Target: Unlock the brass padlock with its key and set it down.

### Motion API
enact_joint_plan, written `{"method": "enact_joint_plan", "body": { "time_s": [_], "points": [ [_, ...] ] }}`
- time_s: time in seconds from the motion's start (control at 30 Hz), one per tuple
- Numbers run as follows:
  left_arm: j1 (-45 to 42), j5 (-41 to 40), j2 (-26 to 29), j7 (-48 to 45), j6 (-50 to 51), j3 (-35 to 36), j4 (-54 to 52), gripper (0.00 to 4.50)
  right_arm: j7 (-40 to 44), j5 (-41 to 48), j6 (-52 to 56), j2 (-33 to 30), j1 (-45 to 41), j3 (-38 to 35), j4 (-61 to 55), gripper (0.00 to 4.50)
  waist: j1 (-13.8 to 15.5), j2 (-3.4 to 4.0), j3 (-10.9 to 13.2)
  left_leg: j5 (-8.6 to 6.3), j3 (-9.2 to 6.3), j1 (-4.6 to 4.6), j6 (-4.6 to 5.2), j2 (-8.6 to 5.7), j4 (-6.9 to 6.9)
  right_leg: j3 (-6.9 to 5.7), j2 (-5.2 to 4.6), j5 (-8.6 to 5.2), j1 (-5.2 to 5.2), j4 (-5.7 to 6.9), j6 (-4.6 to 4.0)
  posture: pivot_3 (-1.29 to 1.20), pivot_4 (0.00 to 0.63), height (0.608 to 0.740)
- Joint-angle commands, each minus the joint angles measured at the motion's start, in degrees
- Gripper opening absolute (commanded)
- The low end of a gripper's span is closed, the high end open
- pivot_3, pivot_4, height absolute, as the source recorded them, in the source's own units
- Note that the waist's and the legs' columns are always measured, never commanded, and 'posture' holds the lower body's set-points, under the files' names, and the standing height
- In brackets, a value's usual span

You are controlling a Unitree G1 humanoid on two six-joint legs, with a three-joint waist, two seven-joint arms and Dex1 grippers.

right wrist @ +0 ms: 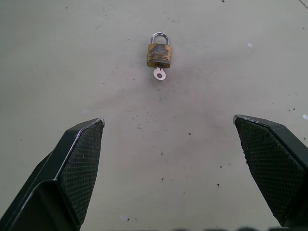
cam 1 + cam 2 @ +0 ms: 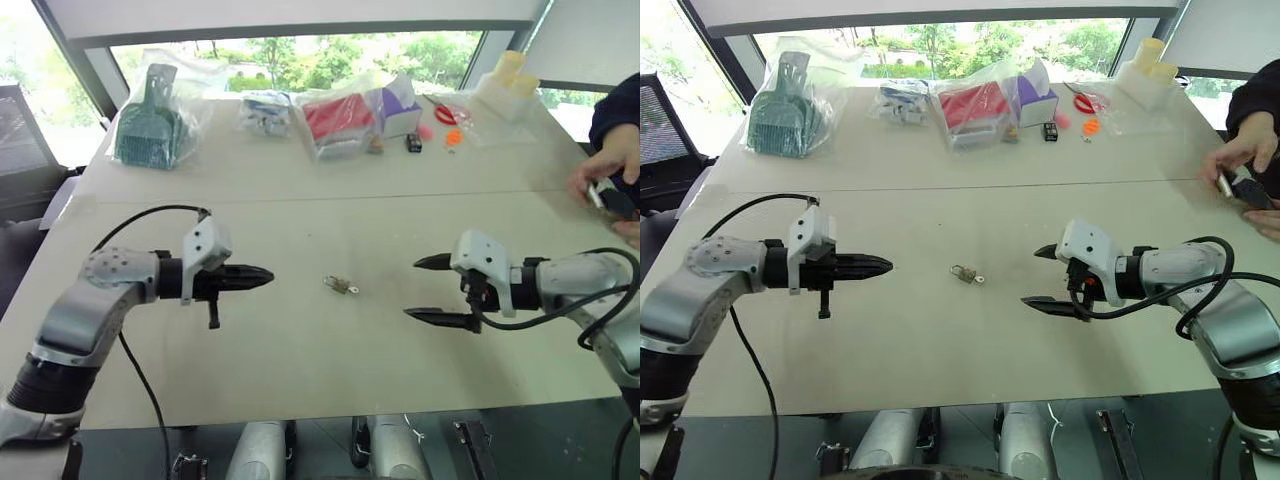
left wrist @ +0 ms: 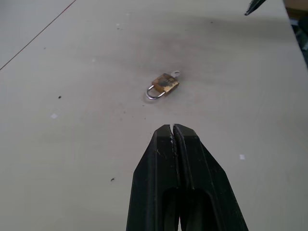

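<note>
Nearest our wrist cameras are our own fingers: the left gripper (image 3: 173, 129) has its two black fingers pressed together on nothing, and the right gripper (image 1: 168, 122) has its fingers spread wide, also on nothing.

Beyond both sets of tips lies the padlock (image 1: 159, 54), flat on the pale table (image 2: 300, 350), midway between our grippers and touching neither. The right wrist view gives us the most: a dull brass body, a thin silvery shackle seated in the body, and the key (image 1: 159, 73) standing in the end opposite the shackle, its small round head sticking out. In the left wrist view we see the lock from the other side, shackle nearer, key head at the far end. In the head views lock and key are just a small glint at the table's middle.

The head views add the surroundings. Along the far edge sit a bagged green dustpan (image 2: 148, 127), a red packet (image 2: 338, 118), a purple box (image 2: 400, 105) and small red bits (image 2: 447, 115). At the right edge, a person's hand (image 2: 612, 175) holds a small dark object.
</note>
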Motion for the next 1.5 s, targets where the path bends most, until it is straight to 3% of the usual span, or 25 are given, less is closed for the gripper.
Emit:
{"method": "enact_joint_plan", "body": {
  "time_s": [0.03, 0.47, 1.03, 1.13, 1.4, 1.5],
  "points": [
    [-0.6, -2.3, 2.1, -3.8, 0.1, 1.6, 0.4, 0.00, -0.1, 2.3, 1.4, -0.8, -1.8, -1.9, -3.5, 4.46, 0.0, 0.00, 0.0, 0.00, 0.01, 0.00, 0.00, 0.00, 0.00, 0.00, 0.00, 0.00, -0.01, 0.00, 0.00, 0.00, 0.150, 0.740],
    [-5.6, 0.0, 0.0, -1.9, -0.4, 0.5, 3.5, 0.00, -2.4, 2.0, 2.2, 0.7, -6.3, 1.3, -4.0, 4.46, 0.0, 0.00, 0.0, 0.01, 0.01, -0.01, -0.01, -0.02, 0.01, 0.01, -0.01, 0.02, 0.01, 0.00, 0.04, 0.00, 0.150, 0.740],
    [-20.6, 8.8, -12.3, -5.0, -12.2, -8.7, 23.0, 0.00, -6.5, 0.7, 2.9, -1.3, -0.6, -0.9, -8.9, 4.46, 0.1, -0.04, 0.0, 0.04, 0.03, 0.00, -0.04, -0.10, 0.05, 0.00, -0.01, 0.03, 0.03, 0.07, 0.04, 0.00, 0.150, 0.740],
    [-25.4, 9.5, -16.8, -7.2, -13.7, -10.7, 27.9, 0.87, -7.6, 1.3, 4.1, -1.3, 0.8, -2.0, -10.5, 4.50, 0.5, -0.07, 0.0, 0.04, 0.00, -0.01, -0.04, -0.12, 0.09, -0.01, -0.01, 0.03, 0.06, 0.07, 0.04, 0.00, 0.150, 0.740],
    [-28.8, 15.8, -22.7, -16.7, -26.7, -17.5, 40.5, 4.33, -11.1, 1.6, 6.7, -0.8, 4.4, -3.8, -14.5, 4.50, 1.1, -0.07, 0.0, 0.04, 0.04, 0.02, -0.03, -0.18, 0.09, 0.00, 0.01, 0.04, 0.06, 0.08, 0.04, 0.00, 0.150, 0.740],
    [-30.9, 18.6, -24.8, -19.0, -33.5, -19.1, 47.7, 4.42, -12.3, 1.9, 7.8, -0.6, 5.3, -3.9, -16.0, 4.50, 1.5, -0.08, 0.0, 0.04, 0.01, 0.03, -0.03, -0.17, 0.09, -0.01, 0.02, 0.04, 0.06, 0.09, 0.02, 0.00, 0.150, 0.740]
  ]
}}
